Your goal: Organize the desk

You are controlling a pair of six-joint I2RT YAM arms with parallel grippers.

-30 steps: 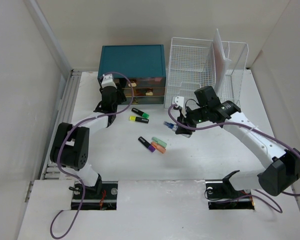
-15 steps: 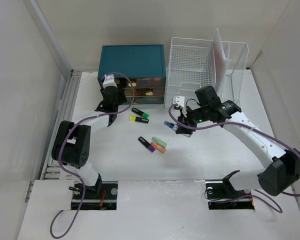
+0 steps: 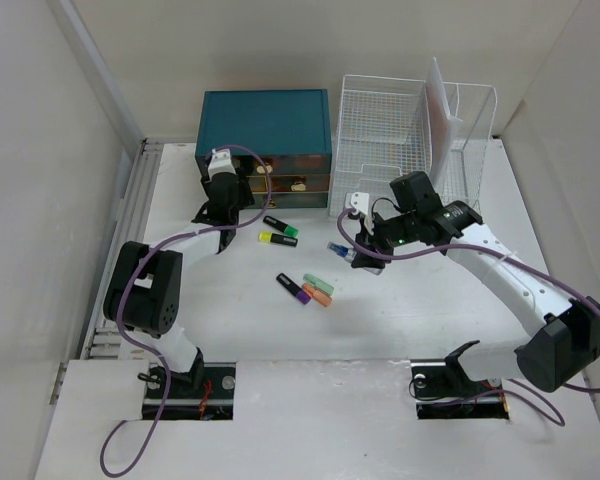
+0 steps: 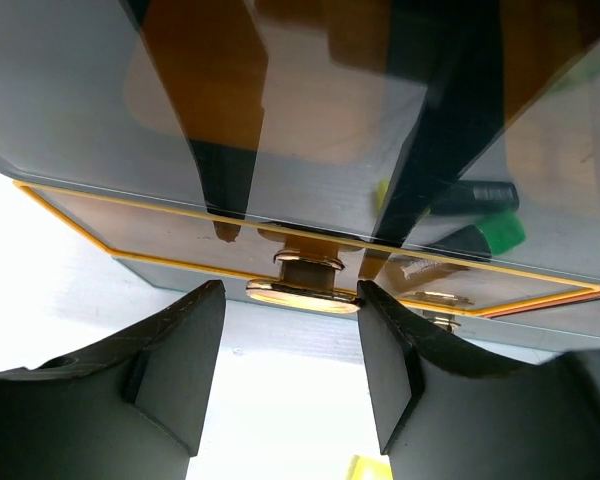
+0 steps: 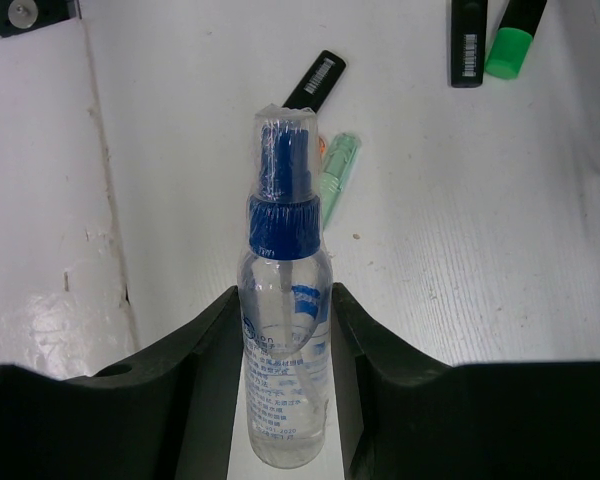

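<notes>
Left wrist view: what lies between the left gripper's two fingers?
A gold drawer handle on the teal chest sits between the left gripper's fingertips, seen in the left wrist view.

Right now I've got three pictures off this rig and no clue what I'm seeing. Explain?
A left arm and a right arm, both robotic, are bolted at the near edge of a white desk. The overhead picture shows both; the other two come from cameras on their wrists. The left pincer straddles a gold handle on the teal drawer chest; whether it grips is unclear. The right pincer holds a clear spray bottle with a blue cap. Highlighters lie mid-desk, and a wire rack stands at the back.
</notes>
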